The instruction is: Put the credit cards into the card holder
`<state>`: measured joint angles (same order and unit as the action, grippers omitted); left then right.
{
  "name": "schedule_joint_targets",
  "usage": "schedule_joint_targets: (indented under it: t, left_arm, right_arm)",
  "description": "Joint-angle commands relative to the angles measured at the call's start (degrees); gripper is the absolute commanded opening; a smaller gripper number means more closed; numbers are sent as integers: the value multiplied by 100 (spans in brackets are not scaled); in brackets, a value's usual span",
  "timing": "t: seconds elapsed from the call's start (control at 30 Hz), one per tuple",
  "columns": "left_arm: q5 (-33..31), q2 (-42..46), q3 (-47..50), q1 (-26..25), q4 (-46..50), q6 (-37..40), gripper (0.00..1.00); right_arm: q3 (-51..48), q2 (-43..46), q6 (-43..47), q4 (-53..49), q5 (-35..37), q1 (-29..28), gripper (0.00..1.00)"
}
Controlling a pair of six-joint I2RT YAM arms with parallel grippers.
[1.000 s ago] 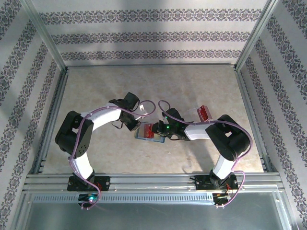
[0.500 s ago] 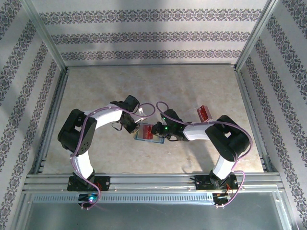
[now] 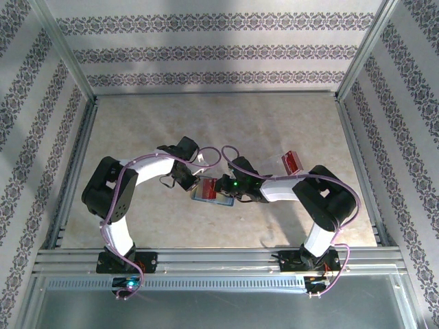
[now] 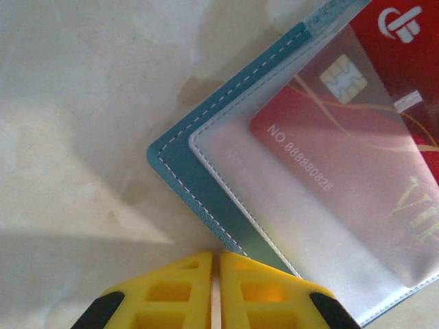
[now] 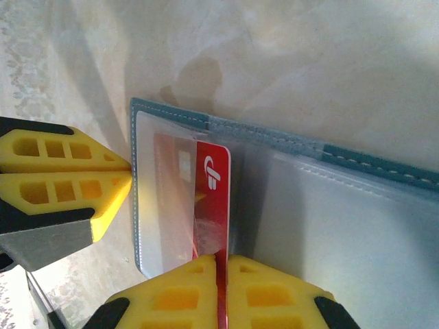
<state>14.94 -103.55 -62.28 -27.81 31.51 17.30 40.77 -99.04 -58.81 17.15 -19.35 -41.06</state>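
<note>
Jaws on one card (image 5: 214,199) (two; one holder (image 5: 357,233))

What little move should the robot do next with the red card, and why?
Probably slide the red card deeper into the pocket of the wallet. The right gripper is shut on the card, which is only partly under the see-through pocket, and the left gripper, closed, sits at the wallet's edge, seemingly steadying it.
</note>
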Motion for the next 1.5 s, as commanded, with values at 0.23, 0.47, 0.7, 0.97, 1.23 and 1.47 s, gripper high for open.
schedule_joint_targets:
  t: [0.23, 0.47, 0.7, 0.97, 1.23, 1.47]
  left_arm:
    - [726, 59, 301, -279, 240, -366, 11]
    - [658, 137, 387, -304, 130, -315, 11]
    - [788, 111, 369, -304, 131, -372, 11]
    - [782, 116, 359, -319, 127, -346, 11]
    - [749, 123, 333, -305, 110, -330, 11]
    - [755, 155, 365, -304, 110, -246, 11]
  right_arm:
    - [-26, -84, -351, 243, 370, -138, 6]
    - [-61, -135, -456, 296, 458, -222, 6]
    - [35, -221, -383, 177, 429, -260, 7]
    - [204, -330, -243, -91, 312, -261, 10]
    - [455, -352, -76, -387, 111, -227, 14]
    - [429, -23, 96, -751, 215, -210, 18]
